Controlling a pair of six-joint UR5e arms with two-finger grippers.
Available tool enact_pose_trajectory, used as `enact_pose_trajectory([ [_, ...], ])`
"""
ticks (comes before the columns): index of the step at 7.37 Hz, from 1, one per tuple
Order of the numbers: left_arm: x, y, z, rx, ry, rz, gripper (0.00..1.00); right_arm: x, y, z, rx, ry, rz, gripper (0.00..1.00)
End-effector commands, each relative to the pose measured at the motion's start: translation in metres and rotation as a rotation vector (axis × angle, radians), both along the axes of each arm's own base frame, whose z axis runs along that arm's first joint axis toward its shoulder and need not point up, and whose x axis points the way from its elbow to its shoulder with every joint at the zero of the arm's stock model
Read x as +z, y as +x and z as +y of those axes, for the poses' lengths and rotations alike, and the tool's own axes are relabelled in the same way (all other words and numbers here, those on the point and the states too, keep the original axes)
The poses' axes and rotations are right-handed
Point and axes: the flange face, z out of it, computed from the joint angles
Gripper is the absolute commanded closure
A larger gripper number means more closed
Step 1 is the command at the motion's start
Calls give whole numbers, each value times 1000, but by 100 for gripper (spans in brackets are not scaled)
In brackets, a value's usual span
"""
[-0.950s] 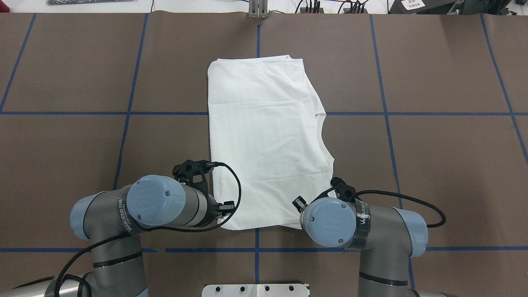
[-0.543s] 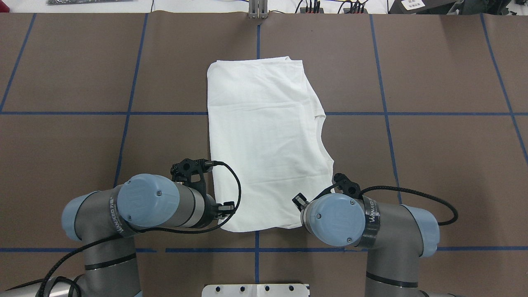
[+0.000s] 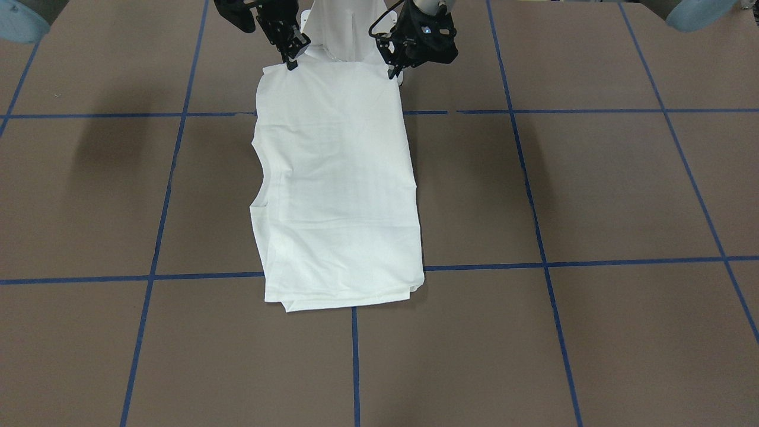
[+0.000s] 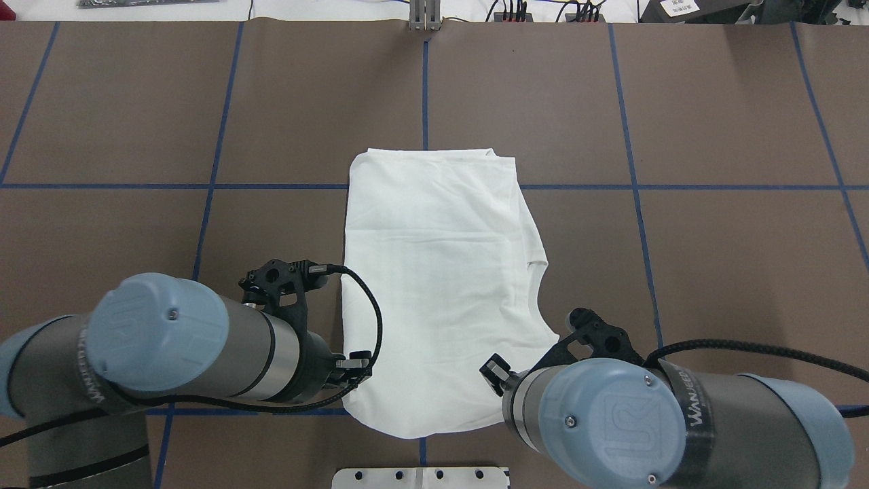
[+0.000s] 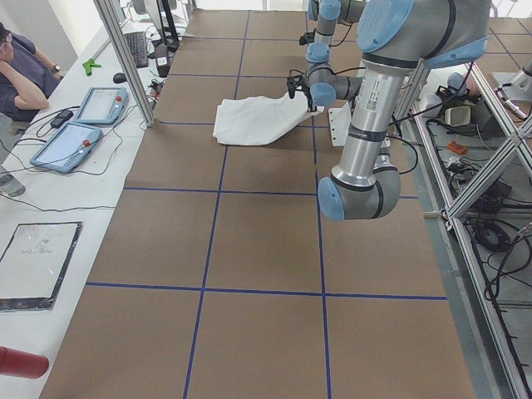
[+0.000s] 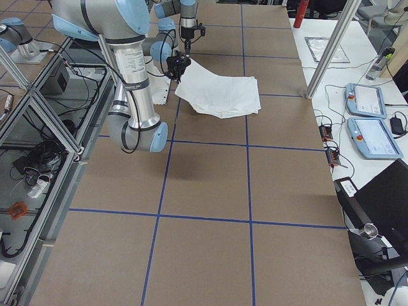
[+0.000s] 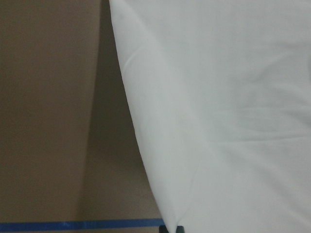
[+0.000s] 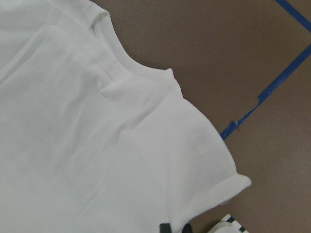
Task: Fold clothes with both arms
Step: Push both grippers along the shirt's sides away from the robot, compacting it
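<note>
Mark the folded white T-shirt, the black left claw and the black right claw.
folded white T-shirt [image 4: 434,285], overhead view, middle of cloth
black left claw [image 3: 392,73], front-facing view, between fingertips
black right claw [image 3: 291,63], front-facing view, between fingertips

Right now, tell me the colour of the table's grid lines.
Grid lines are blue; overhead view shows best.

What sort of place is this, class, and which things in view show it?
Probably a robotics lab: left arm, right arm, a tape-gridded table, teach pendants on a side bench.

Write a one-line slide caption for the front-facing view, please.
The left gripper and right gripper each pinch a robot-side corner of the folded white shirt, raising that edge off the table.
</note>
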Motion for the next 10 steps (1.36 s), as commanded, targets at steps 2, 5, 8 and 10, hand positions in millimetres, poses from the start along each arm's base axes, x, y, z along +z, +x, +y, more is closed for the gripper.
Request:
enact_pose_trajectory([
  [2,-7,-28,-19,-39,-18,-50,100,-26,10,-6,-18,48,24,100],
  [5,-1,-20,-105,-120,64,-122,100,-10,2,-103,16,193,71,100],
  [8,10,-21,-169,-164,125,-171,100,-11,-19,-189,39,253,159,100],
  [10,35,22,-224,-205,172,-169,100,7,-49,-242,51,294,164,100],
])
